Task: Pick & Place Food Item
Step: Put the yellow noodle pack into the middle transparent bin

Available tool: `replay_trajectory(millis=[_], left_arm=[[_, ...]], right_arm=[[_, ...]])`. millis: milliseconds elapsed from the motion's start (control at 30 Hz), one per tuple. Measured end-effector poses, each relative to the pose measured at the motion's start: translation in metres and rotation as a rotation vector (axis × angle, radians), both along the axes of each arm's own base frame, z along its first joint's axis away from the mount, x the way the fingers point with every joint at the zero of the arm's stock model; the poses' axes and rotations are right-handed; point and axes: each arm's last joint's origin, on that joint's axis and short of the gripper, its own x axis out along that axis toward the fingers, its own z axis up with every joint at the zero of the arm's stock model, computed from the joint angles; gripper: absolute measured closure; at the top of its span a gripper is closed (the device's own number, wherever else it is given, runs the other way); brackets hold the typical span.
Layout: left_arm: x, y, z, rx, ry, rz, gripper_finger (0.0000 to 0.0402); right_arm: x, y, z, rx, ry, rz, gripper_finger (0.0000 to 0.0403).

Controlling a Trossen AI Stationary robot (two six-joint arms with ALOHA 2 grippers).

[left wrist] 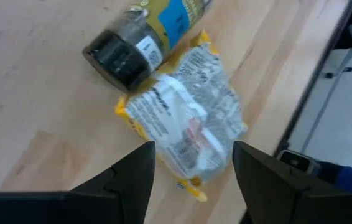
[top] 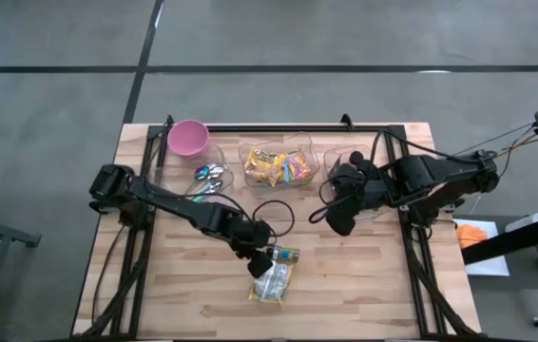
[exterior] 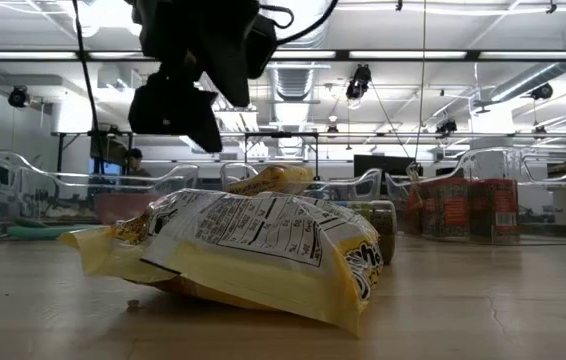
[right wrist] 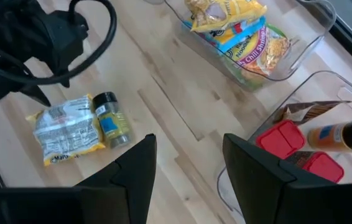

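1. The snack bag (top: 272, 283) lies flat on the bench (top: 183, 304), close to its front edge; free wood is on both sides of the bag.
2. A small spice jar (top: 286, 255) lies on its side, touching the bag's far end.
3. My left tool (top: 259, 261) hangs above the bag, just beside the jar. Its fingers (left wrist: 135, 174) stand apart and hold nothing; the bag shows in the gap between them.
4. My right tool (top: 338, 217) waits behind the bag, beside a clear bin of red-lidded jars (right wrist: 300, 149). Its fingers are apart too, and empty.
5. Farther behind the bag are a clear bin of food packets (top: 280, 166), a pink cup (top: 187, 138) and some spoons (top: 208, 175).
6. In the low view the bag hides most of the jar, and the left tool is cut off at the top.
7. The print on the bag is not readable for me.
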Motion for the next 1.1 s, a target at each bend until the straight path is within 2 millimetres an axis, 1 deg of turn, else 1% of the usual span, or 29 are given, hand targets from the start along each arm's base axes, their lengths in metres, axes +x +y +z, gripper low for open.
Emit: replay_trajectory(millis=[133,333,433,500,600,667,800,967,1100], left_arm=[[0.001,0.000,-0.007,0.035,0.009,-0.037,0.0181],[0.004,-0.001,-0.014,0.062,0.018,-0.038,0.0181],[0.004,-0.001,-0.023,0.065,0.026,-0.038,0.0181],[0.001,0.000,-0.029,0.069,0.052,-0.035,0.0180],[0.000,0.001,-0.037,0.052,0.067,0.000,0.0174],[-0.003,0.002,-0.042,0.044,0.090,0.027,0.0166],[-0.003,0.002,-0.044,0.035,0.083,0.034,0.0138],[0.002,0.001,-0.049,0.026,0.066,0.044,0.0103],[0.006,0.001,-0.047,0.017,0.025,0.049,0.0089]], right_arm=[[-0.001,0.000,0.000,0.002,0.006,0.000,0.0221],[-0.001,0.000,-0.001,0.005,0.011,-0.003,0.0221],[-0.001,0.000,-0.001,0.007,0.010,-0.006,0.0221],[-0.001,0.000,-0.001,0.008,0.009,-0.008,0.0221],[-0.001,0.001,-0.001,0.007,0.009,-0.003,0.0221],[-0.001,0.001,-0.001,0.003,0.007,-0.003,0.0221],[-0.001,0.001,0.000,0.001,0.007,-0.004,0.0221],[-0.001,0.001,0.000,0.001,0.007,-0.002,0.0221],[-0.001,0.001,0.000,0.000,0.007,-0.002,0.0221]])
